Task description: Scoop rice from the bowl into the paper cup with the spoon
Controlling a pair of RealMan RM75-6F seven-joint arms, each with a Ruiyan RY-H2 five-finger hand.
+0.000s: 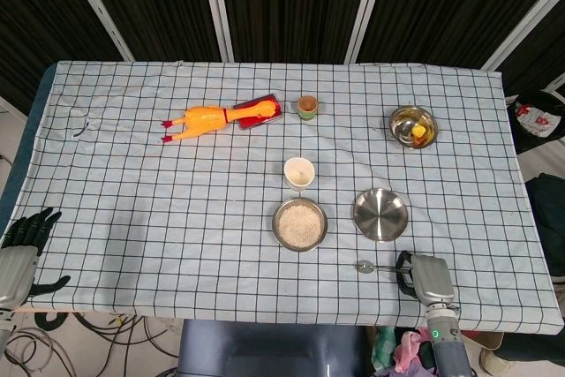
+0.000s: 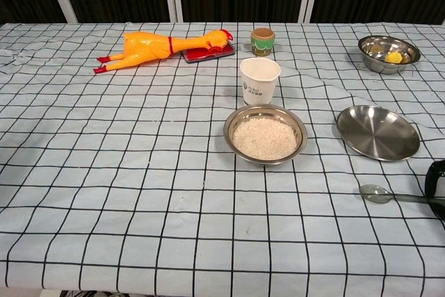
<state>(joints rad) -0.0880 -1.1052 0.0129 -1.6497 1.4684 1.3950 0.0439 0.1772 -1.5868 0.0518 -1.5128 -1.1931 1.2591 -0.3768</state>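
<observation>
Broadly spread, a tabletop (image 1: 132, 218) under a pale blue checked cloth with black grid lines.

Next down in size, an orange rubber chicken (image 1: 201, 120), lying on its side toward the far left, head end over a red tray (image 1: 261, 112).

Near the middle, a steel bowl (image 2: 265, 133) full of white rice, with a white paper cup (image 2: 259, 80) upright just behind it, apart from the rim.

To the right of the rice bowl, an empty steel plate (image 2: 378, 132); further back at the right, a smaller steel bowl (image 2: 389, 53) holding something yellow (and a bit of orange in the head view).

Behind the paper cup, a small brown pot with a green band (image 2: 262, 41).

At the near right edge, the right hand (image 1: 426, 279), palm side down on the cloth, dark fingers (image 1: 404, 275) curled around the handle end of the spoon (image 2: 379, 193) (grip only partly visible from the chest view). Spoon flat on the cloth, bowl end pointing left, well short of the rice.

At the near left corner, the left hand (image 1: 25, 249), holding nothing, black fingers spread.
</observation>
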